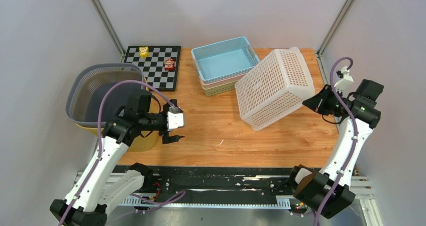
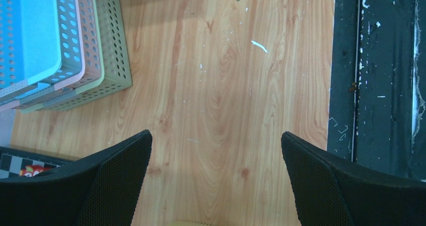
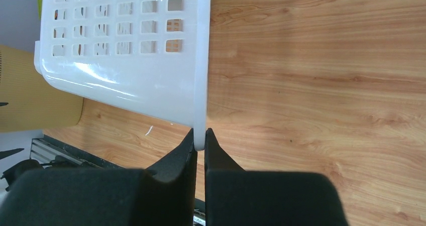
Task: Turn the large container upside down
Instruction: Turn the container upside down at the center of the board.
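The large container point(image 1: 275, 87) is a white perforated plastic basket, tipped up on one edge at the right of the table with its bottom facing up and toward the camera. My right gripper point(image 1: 310, 103) is shut on its right rim; in the right wrist view the thin white rim of the container point(image 3: 130, 45) is pinched between the black fingertips of that gripper point(image 3: 199, 138). My left gripper point(image 1: 173, 134) hovers wide open over bare wood near the table's front left. The left wrist view shows the gripper point(image 2: 216, 140) holding nothing.
A stack of blue, pink and green baskets point(image 1: 224, 63) sits at the back centre, just left of the white container. A chessboard point(image 1: 153, 67) with two small toys lies at the back left. A grey mesh basket point(image 1: 100, 94) rests on a yellow bin at the left edge.
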You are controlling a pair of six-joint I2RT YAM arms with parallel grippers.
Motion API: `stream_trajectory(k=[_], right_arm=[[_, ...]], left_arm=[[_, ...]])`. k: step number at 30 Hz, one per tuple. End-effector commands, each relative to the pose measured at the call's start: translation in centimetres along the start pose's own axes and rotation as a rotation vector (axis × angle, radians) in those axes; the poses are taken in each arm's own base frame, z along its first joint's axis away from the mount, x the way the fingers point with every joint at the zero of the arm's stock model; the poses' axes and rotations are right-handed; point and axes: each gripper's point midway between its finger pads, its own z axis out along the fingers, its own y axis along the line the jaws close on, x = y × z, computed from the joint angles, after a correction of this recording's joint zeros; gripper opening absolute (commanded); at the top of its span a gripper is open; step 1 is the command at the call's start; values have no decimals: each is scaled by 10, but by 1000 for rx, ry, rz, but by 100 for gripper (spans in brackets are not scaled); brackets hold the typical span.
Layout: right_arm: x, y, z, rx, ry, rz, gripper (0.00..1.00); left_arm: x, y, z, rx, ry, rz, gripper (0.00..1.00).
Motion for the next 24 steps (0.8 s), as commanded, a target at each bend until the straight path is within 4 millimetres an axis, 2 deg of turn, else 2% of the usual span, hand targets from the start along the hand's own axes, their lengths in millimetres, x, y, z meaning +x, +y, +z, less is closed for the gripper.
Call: stream_trajectory(k=[1, 15, 24], right_arm=[[4, -6, 0, -18, -8, 34, 2], [17, -29, 0, 9, 4, 120, 2], [27, -33, 6, -7, 16, 141, 2]], left_arm=[[1, -3, 4, 16, -17, -16, 100], [1, -4, 4, 19, -21, -16, 100], [1, -5, 4, 18, -24, -15, 100]])
